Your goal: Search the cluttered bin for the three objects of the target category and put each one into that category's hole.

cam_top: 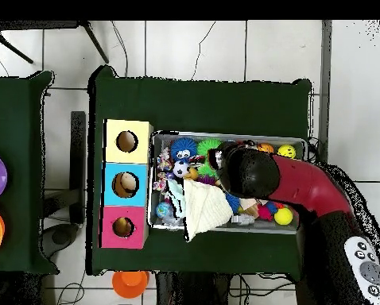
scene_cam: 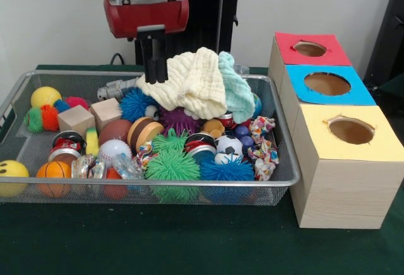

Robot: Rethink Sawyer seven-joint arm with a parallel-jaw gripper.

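The wire mesh bin (scene_cam: 19, 92) is full of clutter; it also shows in the overhead view (cam_top: 225, 133). My gripper (scene_cam: 155, 73) hangs over the bin's back middle, its fingers together on the left edge of a pale yellow cloth (scene_cam: 189, 82). A teal cloth (scene_cam: 237, 92) lies bunched against it. In the overhead view the arm's head (cam_top: 249, 171) covers the gripper, and the cloth (cam_top: 203, 210) spreads over the bin's edge. No stuffed toy animal shows; the cloths hide what is under them. The red-surround hole (scene_cam: 309, 48) is farthest back on the wooden box (cam_top: 123, 227).
Green (scene_cam: 172, 164) and blue (scene_cam: 226, 169) puffer balls, yellow balls (scene_cam: 45, 96), wooden cubes (scene_cam: 76, 120), cans (scene_cam: 68, 141), a basketball (scene_cam: 53, 171) and small balls fill the bin. Blue-surround (scene_cam: 327, 84) and yellow-surround (scene_cam: 351, 130) holes sit nearer on the box.
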